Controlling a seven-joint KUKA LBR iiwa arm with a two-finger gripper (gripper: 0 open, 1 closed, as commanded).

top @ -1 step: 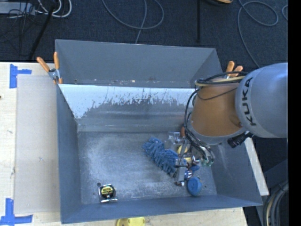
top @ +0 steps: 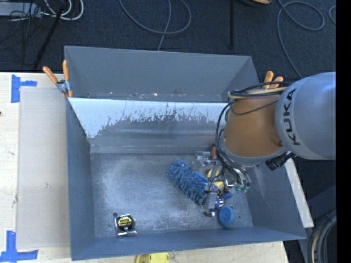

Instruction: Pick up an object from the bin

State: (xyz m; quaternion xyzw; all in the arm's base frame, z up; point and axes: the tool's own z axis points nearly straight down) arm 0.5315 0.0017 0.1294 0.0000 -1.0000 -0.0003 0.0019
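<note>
Scuffed grey bin [top: 137, 163], dark floor [top: 137, 32] beyond

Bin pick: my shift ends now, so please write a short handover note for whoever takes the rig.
Gripper: low in the right part of the bin; open or shut cannot be told.
Things: blue brush just to the gripper's left, small blue disc just below it near the front wall, tape measure alone at front left.
Done: arm is down among the things; nothing seen lifted.
Left: grip one thing, probably the brush or the disc, and lift it out.
</note>
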